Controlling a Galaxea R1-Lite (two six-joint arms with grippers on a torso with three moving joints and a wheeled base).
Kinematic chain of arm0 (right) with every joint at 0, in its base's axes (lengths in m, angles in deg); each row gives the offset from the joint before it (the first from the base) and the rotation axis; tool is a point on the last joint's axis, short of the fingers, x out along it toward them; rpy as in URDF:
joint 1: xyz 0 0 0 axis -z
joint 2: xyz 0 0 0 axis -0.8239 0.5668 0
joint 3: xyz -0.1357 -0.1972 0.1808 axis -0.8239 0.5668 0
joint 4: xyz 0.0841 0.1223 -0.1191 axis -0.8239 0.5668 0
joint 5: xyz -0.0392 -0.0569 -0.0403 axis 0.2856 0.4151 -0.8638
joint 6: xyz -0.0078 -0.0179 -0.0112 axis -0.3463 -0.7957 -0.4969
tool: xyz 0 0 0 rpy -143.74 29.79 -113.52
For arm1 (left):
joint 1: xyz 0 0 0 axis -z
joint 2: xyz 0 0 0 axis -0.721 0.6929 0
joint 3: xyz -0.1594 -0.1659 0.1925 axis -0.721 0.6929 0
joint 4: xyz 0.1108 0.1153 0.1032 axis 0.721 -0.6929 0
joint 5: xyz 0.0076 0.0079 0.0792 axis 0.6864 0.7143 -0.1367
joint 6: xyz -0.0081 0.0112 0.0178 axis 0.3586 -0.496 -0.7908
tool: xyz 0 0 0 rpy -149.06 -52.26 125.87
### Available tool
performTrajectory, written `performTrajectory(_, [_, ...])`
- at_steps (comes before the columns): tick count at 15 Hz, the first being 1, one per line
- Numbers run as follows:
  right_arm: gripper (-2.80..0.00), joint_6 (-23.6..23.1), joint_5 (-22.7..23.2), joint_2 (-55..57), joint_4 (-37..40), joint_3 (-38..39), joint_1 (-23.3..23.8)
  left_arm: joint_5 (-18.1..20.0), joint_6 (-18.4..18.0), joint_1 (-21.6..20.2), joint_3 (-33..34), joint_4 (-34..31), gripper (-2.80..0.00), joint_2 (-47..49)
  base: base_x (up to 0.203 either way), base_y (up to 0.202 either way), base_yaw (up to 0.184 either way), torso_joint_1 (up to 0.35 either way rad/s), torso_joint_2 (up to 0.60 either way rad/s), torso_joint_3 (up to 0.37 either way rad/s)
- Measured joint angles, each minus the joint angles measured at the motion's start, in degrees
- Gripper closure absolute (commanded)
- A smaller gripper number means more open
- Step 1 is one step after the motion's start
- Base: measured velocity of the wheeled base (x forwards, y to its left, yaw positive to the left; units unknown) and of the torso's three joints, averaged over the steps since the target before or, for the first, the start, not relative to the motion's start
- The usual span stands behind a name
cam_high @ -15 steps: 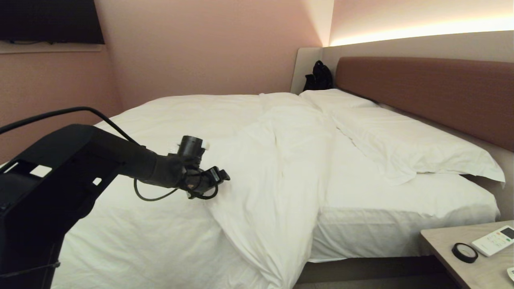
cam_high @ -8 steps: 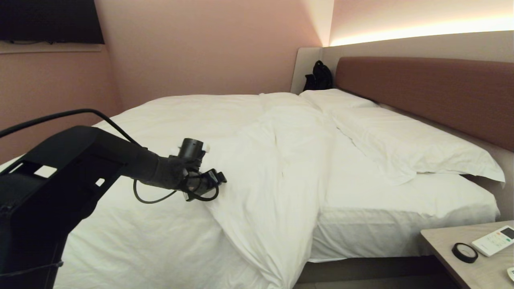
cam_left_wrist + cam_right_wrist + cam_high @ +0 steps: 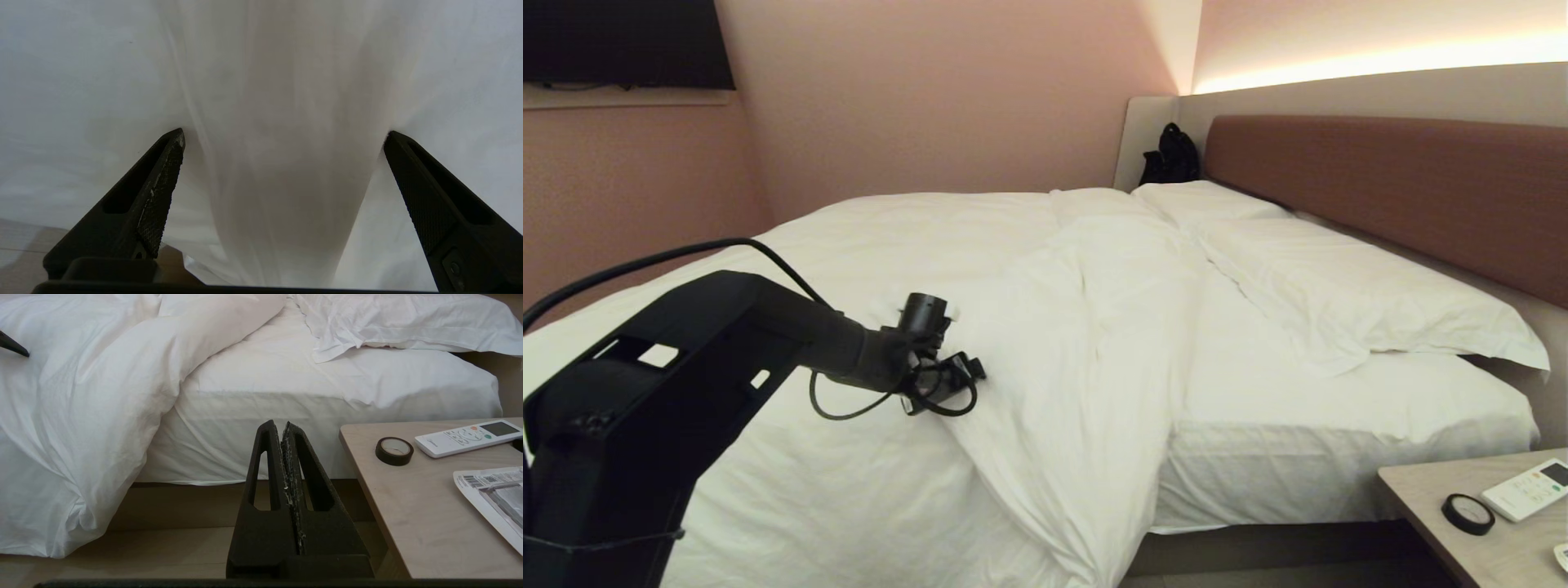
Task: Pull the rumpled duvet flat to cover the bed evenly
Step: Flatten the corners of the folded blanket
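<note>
The white duvet [image 3: 1078,343] lies bunched over the left part of the bed [image 3: 1298,465]. A thick fold runs down its middle and over the near edge, and the mattress sheet beside it is bare. My left gripper [image 3: 970,371] rests against the left flank of that fold. In the left wrist view it [image 3: 284,134] is open wide. A ridge of duvet [image 3: 286,81] stands between the two fingers [image 3: 159,192], and they do not clamp it. My right gripper [image 3: 284,424] is shut on nothing. It hangs low beside the bed, facing the bare side of the mattress.
Two pillows [image 3: 1339,286] lie along the brown headboard [image 3: 1380,188]. A nightstand [image 3: 1486,531] at the near right holds a black tape roll [image 3: 1467,514], a remote [image 3: 1527,488] and a printed sheet [image 3: 494,498]. A black bag [image 3: 1172,155] sits in the far corner.
My left arm has leaned in and sunk a little, so the gripper sits slightly lower against the fold. Its jaws have stayed open. The duvet has not visibly shifted.
</note>
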Motion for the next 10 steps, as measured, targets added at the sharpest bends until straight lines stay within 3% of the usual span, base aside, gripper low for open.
performTrajectory(3, [0.00, 0.01, 0.05, 0.00, 0.02, 0.00, 0.00, -2.33, 0.72, 0.69, -2.68, 0.00, -2.80, 1.89, 0.000, 0.000, 0.000, 0.000, 0.00, 0.000])
performTrajectory(9, [0.00, 0.01, 0.06, 0.00, 0.00, 0.00, 0.00, -1.52, 3.15, 1.81, -6.29, -0.05, -2.80, 3.07, 0.000, 0.000, 0.000, 0.000, 0.00, 0.000])
performTrajectory(10, [0.00, -0.03, 0.06, 0.00, 0.00, 0.00, 0.00, -0.88, 3.17, 1.97, -6.52, -0.05, 0.00, 3.16, 0.000, 0.000, 0.000, 0.000, 0.00, 0.000])
